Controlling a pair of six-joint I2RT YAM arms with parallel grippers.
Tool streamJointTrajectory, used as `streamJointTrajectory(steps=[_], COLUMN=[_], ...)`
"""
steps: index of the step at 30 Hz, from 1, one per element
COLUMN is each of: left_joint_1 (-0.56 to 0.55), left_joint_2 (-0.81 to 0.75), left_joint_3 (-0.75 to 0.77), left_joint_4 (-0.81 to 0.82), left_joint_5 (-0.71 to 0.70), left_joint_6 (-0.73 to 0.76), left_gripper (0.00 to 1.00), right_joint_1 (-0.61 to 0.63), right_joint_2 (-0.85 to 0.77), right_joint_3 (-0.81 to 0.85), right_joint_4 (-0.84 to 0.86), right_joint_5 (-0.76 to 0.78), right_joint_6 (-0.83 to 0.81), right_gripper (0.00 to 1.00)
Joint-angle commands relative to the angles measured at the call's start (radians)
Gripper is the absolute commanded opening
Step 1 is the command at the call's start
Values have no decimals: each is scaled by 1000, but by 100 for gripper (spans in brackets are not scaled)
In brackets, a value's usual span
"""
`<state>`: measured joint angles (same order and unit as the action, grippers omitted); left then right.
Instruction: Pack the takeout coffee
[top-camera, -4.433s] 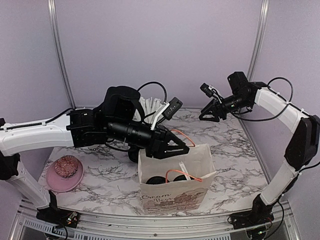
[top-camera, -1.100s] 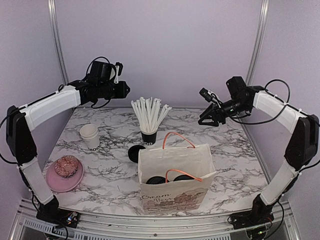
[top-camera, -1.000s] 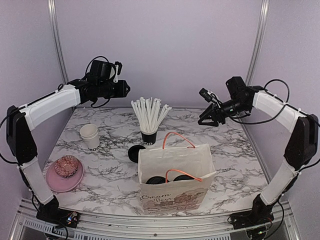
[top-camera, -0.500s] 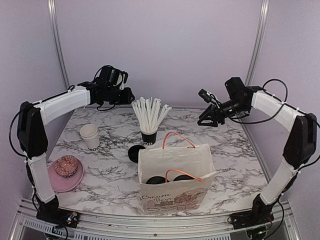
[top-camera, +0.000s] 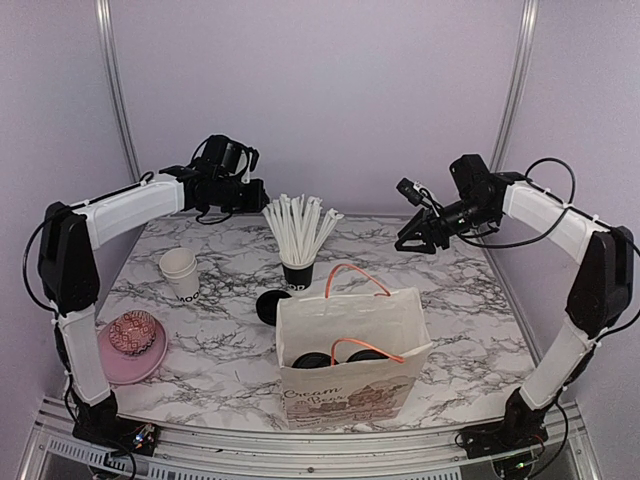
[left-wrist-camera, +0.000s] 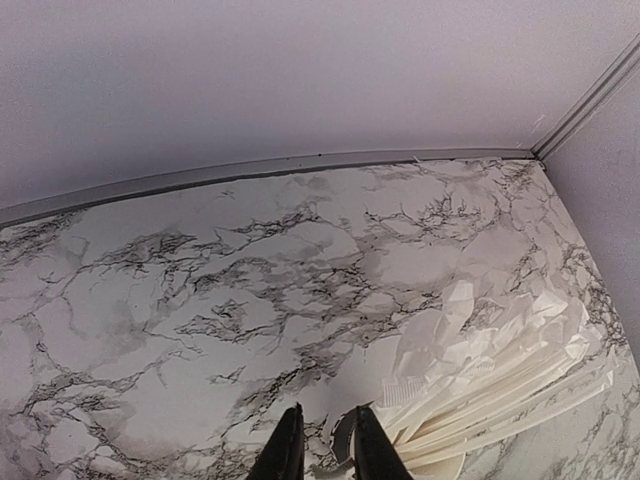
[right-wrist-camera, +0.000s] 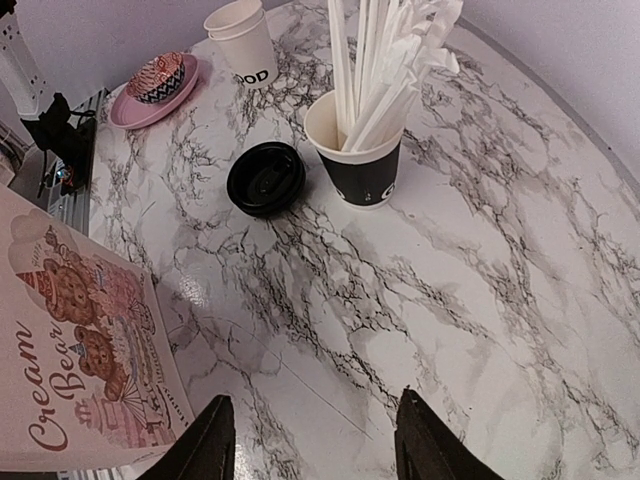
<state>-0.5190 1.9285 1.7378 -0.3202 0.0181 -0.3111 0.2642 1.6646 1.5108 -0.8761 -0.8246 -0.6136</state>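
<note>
The takeout coffee stands inside the white paper bag (top-camera: 345, 398) at the table's front. Only its two black lids (top-camera: 312, 360) (top-camera: 367, 355) show through the bag's open top; the cup bodies are hidden. My left gripper (top-camera: 258, 192) hovers high at the back left, beside the straws (left-wrist-camera: 500, 370). Its jaws stand a narrow gap apart with nothing between them. My right gripper (top-camera: 405, 240) hangs in the air at the back right, open and empty, well clear of the bag (right-wrist-camera: 70, 350).
A black cup of white straws (top-camera: 297, 272) (right-wrist-camera: 362, 160) stands behind the bag, with a loose black lid (top-camera: 270, 305) (right-wrist-camera: 265, 178) next to it. Lidless white cups (top-camera: 180, 272) (right-wrist-camera: 243, 38) sit at the left. A pink plate (top-camera: 118, 370) (right-wrist-camera: 125, 108) holds a patterned bowl.
My left arm has drawn away from the bag, then swung right toward the straws while its jaws narrowed. The right arm has barely moved.
</note>
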Motion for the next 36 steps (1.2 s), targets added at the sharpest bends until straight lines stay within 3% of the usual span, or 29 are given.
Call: streamJointTrajectory(steps=[1, 7, 19, 23, 32, 36], left_joint_1=[4, -12, -33, -34, -35, -47], left_joint_2=[0, -110, -447, -596, -771, -816], left_joint_3=[26, -4, 2, -11, 7, -28], left_joint_4=[-19, 12, -65, -73, -194, -195], left_joint_5=[-5, -62, -84, 58, 456, 547], left_joint_6=[5, 18, 112, 141, -1, -61], left_gripper=[15, 1, 0, 0, 0, 0], right_joint_1=[0, 0, 0, 0, 0, 0], right_joint_2=[12, 27, 56, 55, 91, 87], right_joint_3=[34, 39, 88, 85, 147, 147], right_joint_4=[-8, -8, -52, -52, -83, -84], right_joint_5=[-1, 5, 45, 76, 66, 69], right_joint_6=[-11, -14, -40, -48, -44, -44], right_gripper=[52, 52, 51, 51, 50, 51])
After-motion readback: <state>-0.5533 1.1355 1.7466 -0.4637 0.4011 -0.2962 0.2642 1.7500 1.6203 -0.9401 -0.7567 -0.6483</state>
